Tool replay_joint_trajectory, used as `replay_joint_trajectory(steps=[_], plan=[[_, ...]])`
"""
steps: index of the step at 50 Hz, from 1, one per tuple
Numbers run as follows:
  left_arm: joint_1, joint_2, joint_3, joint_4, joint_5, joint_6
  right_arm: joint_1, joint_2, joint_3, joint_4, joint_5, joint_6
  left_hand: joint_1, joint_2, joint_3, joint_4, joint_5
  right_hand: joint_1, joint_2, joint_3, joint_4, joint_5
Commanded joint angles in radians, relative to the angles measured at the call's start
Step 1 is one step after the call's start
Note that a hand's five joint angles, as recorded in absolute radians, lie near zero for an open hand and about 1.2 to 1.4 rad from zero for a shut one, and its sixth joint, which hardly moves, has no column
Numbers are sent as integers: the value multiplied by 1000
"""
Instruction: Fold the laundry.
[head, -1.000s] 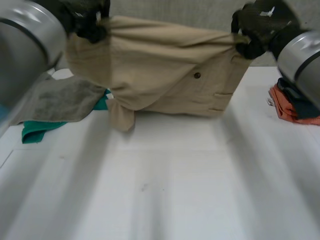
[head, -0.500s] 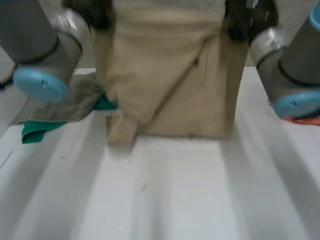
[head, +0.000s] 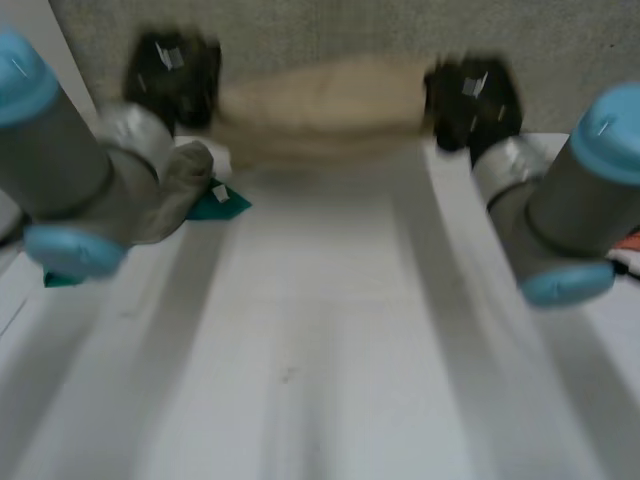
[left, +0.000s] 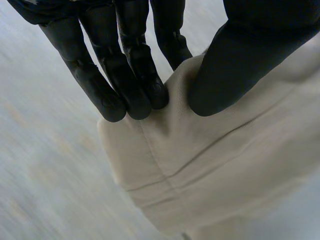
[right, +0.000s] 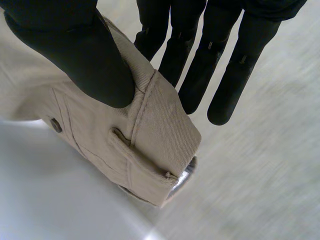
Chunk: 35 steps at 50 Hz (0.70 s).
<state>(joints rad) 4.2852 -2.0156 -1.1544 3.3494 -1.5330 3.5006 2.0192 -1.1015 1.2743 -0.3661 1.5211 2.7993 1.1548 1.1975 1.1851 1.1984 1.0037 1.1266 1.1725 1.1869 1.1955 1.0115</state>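
Tan trousers (head: 320, 100) stretched at twelve o'clock, by the table's (head: 320, 350) far edge. The left hand (head: 172, 78) pinches one end between thumb and fingers, the right hand (head: 470, 92) nips the waistband (right: 160, 115) likewise.

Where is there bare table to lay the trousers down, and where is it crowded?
The white table is bare across its middle and near side. Left hand and right hand pinch the beige trousers at the far side. Crowded: grey cloth and teal cloth at left, orange cloth at the right edge.
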Motion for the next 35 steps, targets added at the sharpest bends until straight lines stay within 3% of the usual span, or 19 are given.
replay_joint_trajectory(steps=[1,2,7,14,21,29,35], plan=[[-16,-133,-225,-5,-4,34,3,121,186,-14,-27,-73,241,199,211,198,218,270,224,209,201,210],[-16,-152,-232,-8,-7,41,3,135,194,-11,-27,-87,230,187,200,187,207,270,224,209,201,210],[-28,-206,-252,-109,-56,104,3,157,238,19,-24,-155,-584,-627,-614,-627,-607,270,224,209,201,210],[-25,-71,-268,-193,-107,95,6,89,260,33,-25,-126,-923,-966,-954,-967,-947,270,224,209,201,210],[33,31,-360,-176,-84,51,1,62,267,33,-27,-67,-909,-952,-939,-953,-933,270,224,209,201,210],[117,75,-476,-240,23,43,-2,71,234,67,-19,-1,-596,-638,-626,-639,-619,270,224,209,201,210],[134,74,-496,-274,76,43,4,94,172,122,1,65,-422,-464,-452,-465,-445,270,224,209,201,210]])
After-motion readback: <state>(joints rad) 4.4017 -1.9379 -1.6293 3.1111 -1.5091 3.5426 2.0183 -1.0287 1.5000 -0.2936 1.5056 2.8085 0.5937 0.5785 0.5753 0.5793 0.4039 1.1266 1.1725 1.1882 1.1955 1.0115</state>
